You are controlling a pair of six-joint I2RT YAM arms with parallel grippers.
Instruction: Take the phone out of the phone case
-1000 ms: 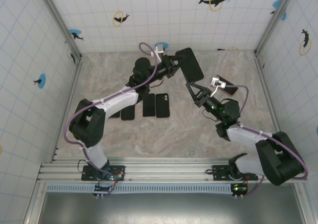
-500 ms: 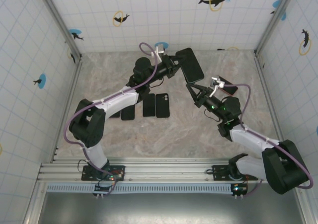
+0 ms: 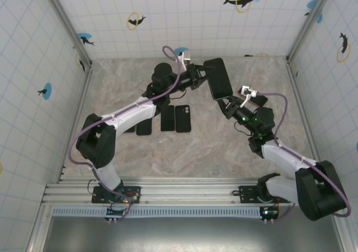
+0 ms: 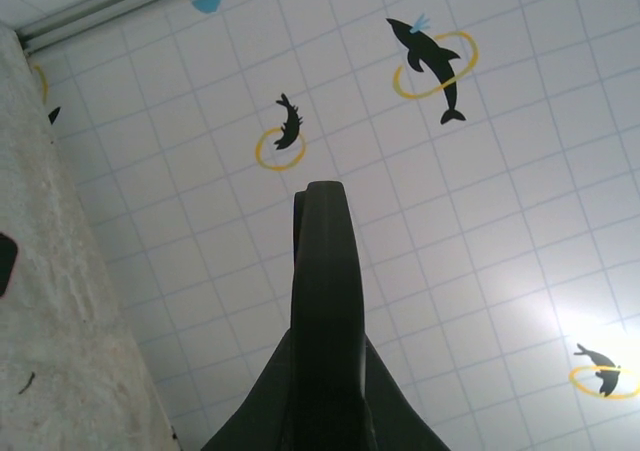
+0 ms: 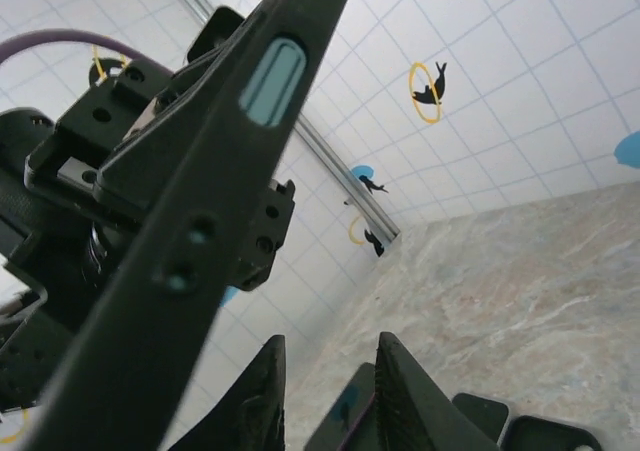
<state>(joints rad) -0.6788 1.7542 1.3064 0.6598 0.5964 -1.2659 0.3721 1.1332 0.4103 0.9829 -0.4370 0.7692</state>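
Holding the phone point(image 3: 218, 79) in its case up off the surface point(image 3: 112, 84), the left tool point(image 3: 200, 76) is clamped on one end, so the rest of the phone sticks out free toward the other arm. In the left wrist view the phone shows edge-on, running straight out from between the fingers point(image 4: 265, 421). That suggests the grip is across front and back, leaving the case rim open to reach.

The right tool point(image 3: 228, 103) sits close to the phone's free end. Its jaws stand a little apart with nothing between them. In the right wrist view the case edge with its pale side button point(image 5: 270, 81) slants past above the fingertips, not between them. I cannot tell whether the tool touches the case.

Judging from this, the raised hold gives the right tool room to catch a corner of the case and peel it back. The phone is not yet out of its case.

A row of dark phones or cases point(image 3: 183, 118), I cannot tell which, lies flat on the surface under the left arm, well apart from the held phone.
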